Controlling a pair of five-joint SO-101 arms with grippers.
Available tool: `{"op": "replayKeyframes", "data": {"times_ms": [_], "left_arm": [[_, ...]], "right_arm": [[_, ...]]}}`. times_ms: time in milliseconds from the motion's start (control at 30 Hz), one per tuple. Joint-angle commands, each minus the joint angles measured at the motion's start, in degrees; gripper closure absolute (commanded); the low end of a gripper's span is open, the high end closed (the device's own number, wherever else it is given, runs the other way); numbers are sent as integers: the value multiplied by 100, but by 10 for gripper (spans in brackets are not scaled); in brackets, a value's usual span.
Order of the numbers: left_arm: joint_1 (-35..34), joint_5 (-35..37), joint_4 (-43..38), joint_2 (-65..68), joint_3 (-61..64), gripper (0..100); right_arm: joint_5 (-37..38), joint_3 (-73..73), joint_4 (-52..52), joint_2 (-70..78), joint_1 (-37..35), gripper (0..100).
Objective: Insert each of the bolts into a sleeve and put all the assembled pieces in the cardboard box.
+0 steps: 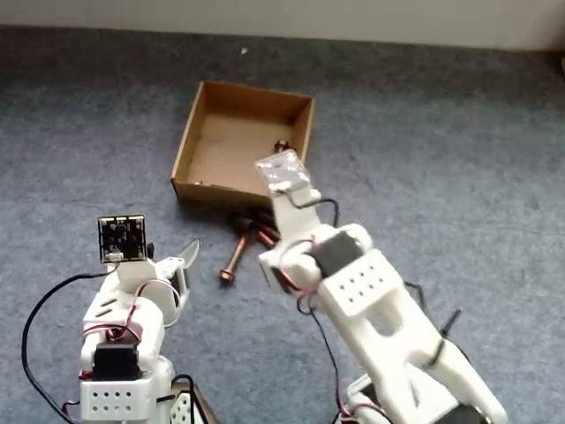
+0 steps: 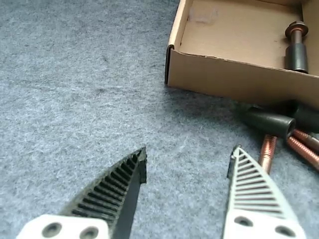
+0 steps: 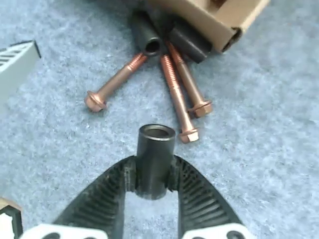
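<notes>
My right gripper [image 3: 155, 170] is shut on an upright black sleeve [image 3: 156, 152], held just above the carpet. Ahead of it lie three copper bolts [image 3: 114, 82] [image 3: 177, 97] [image 3: 192, 84], and two more black sleeves [image 3: 147, 35] [image 3: 187, 42] rest against the cardboard box [image 3: 209, 17]. My left gripper [image 2: 187, 169] is open over bare carpet, short of a sleeve [image 2: 269, 122] and a bolt [image 2: 267, 152]. Inside the box [image 1: 243, 141] lies one bolt with a sleeve on it [image 2: 297, 45]. In the high view the right arm [image 1: 353, 274] stands over the bolts [image 1: 234, 256].
Grey carpet covers the whole floor. The box's near wall [image 2: 234, 82] stands right behind the loose sleeves. A finger of the left gripper [image 3: 15, 64] shows at the edge of the right wrist view, close to the bolts. Open carpet lies to the left of the box.
</notes>
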Motion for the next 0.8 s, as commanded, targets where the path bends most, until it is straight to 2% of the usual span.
{"op": "replayKeyframes", "data": {"times_ms": [0, 167, 267, 433, 533, 633, 767], "left_arm": [[-40, -352, 299, -4, -154, 723], [-31, -589, 721, -4, -505, 723], [75, -668, 800, 4, -822, 723], [708, -1662, 1099, 13, -1596, 807], [1015, -1987, 1125, 48, -2035, 827], [1349, -2277, 1125, 567, -2448, 818], [1877, -2769, 1125, 2114, -3152, 818]], "right_arm": [[0, 523, -338, -1112, 760, 994], [-835, 1631, -1051, -1947, 1851, 994], [-879, 2097, -1393, -2211, 2211, 994], [-879, 2299, -1666, -2334, 3266, 994], [-879, 2334, -1859, -2334, 3767, 994], [-993, 2352, -2079, -2334, 4031, 994], [-1292, 2352, -2141, -2334, 4295, 994]]}}
